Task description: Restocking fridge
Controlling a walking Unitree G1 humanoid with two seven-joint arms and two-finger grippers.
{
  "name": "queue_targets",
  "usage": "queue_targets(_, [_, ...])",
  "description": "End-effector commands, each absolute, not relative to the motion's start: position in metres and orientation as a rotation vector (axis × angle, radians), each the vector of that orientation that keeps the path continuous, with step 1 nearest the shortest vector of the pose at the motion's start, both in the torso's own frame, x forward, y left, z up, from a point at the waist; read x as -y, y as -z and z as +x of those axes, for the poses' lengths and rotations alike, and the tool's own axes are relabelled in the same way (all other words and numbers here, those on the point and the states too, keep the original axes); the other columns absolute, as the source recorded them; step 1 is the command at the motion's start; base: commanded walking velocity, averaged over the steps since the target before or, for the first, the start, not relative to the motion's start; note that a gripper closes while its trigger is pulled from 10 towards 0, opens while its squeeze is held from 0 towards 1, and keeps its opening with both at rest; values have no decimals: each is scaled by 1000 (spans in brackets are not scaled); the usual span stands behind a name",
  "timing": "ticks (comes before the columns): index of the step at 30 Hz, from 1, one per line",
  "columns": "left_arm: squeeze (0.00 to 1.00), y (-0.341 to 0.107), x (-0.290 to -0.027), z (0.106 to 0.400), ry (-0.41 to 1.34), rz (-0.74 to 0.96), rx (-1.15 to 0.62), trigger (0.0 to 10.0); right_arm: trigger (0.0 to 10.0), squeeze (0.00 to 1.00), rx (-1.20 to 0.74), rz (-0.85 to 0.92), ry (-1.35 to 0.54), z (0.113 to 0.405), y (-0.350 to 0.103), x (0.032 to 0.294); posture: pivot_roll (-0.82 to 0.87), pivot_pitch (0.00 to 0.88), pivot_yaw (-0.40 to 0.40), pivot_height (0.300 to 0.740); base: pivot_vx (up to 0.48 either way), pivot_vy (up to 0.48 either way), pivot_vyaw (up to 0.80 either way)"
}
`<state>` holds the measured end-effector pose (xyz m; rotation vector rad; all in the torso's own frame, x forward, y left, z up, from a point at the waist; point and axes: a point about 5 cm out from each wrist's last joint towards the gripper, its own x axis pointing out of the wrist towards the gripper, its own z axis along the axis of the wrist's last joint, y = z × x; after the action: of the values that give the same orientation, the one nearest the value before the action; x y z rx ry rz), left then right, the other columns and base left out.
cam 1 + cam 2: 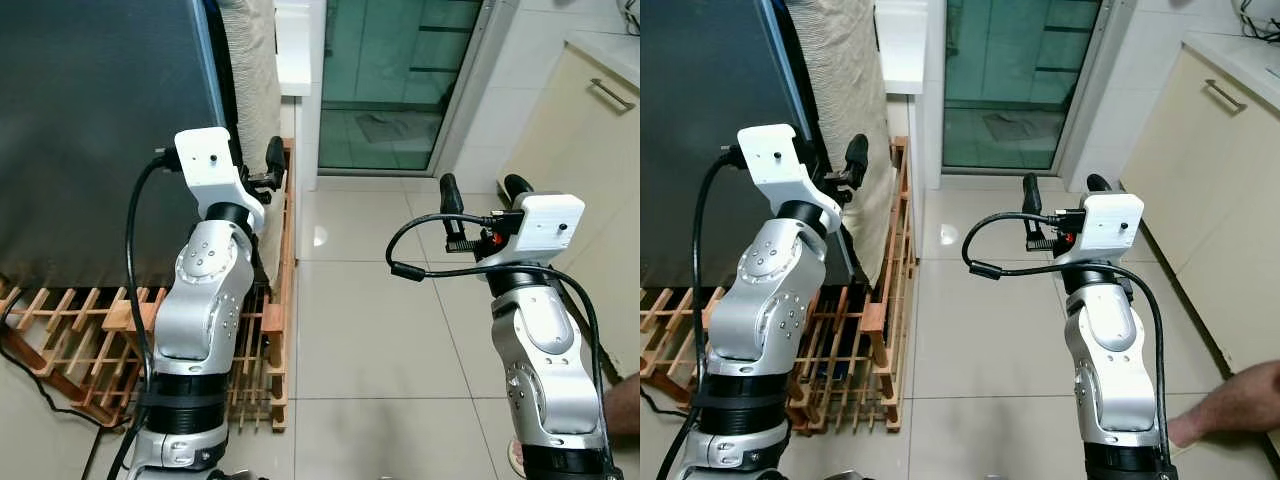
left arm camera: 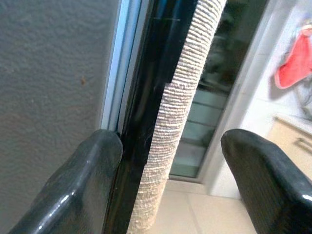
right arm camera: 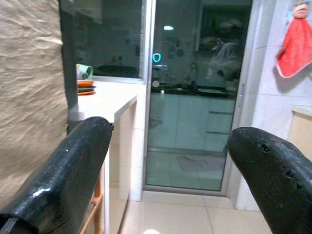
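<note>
The fridge [image 1: 100, 120] stands at my left, its dark grey door shut. My left gripper [image 2: 170, 141] is raised at the door's right edge and open. One of its fingers [image 2: 83, 180] lies against the seam of the door, and the other stands apart on the far side of a beige woven cover [image 1: 250, 60] that hangs beside the fridge. The black side edge of the fridge and the cover lie between the two fingers. My right gripper [image 1: 483, 190] is open in the air over the tiled floor, holding nothing and pointing toward the glass door.
A slatted wooden rack [image 1: 270, 330] lies on the floor under and beside the fridge. A white counter [image 1: 293, 50] and a sliding glass door [image 1: 400, 80] are ahead. A cream cabinet [image 1: 590, 120] lines the right. A person's leg [image 1: 1240, 400] is at the lower right.
</note>
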<state>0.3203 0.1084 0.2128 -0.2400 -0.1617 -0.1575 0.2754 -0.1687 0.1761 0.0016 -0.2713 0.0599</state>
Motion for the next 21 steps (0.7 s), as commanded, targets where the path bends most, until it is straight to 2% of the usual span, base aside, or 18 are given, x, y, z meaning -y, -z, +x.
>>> queue_targets(1, [0, -214, -70, 319, 412, -269, 141, 10000, 10000, 0, 274, -6, -56, 275, -178, 171, -151, 13, -11, 740, 0, 0, 0])
queue_targets(3, [0, -218, -55, 317, 522, -280, 158, 10000, 10000, 0, 271, -9, -58, 276, -177, 171, -155, 10, -13, 740, 0, 0, 0])
queue_targets(11, [0, -219, -27, 320, 683, -317, 169, 10000, 10000, 0, 240, -18, -44, 273, -171, 178, -175, 4, -2, 740, 0, 0, 0])
queue_targets(12, [0, -221, -10, 318, 763, -347, 173, 10000, 10000, 0, 241, -18, -41, 272, -171, 179, -188, 3, 5, 740, 0, 0, 0])
queue_targets(13, [0, -221, -10, 318, 763, -347, 173, 10000, 10000, 0, 241, -18, -41, 272, -171, 179, -188, 3, 5, 740, 0, 0, 0])
queue_targets(15, [0, -227, 12, 313, 856, -393, 188, 10000, 10000, 0, 243, -19, -34, 272, -171, 179, -197, 0, 11, 740, 0, 0, 0])
queue_targets(21, [0, -238, 29, 297, 1037, -488, 206, 10000, 10000, 0, 244, -19, -28, 271, -171, 179, -205, 0, 14, 740, 0, 0, 0])
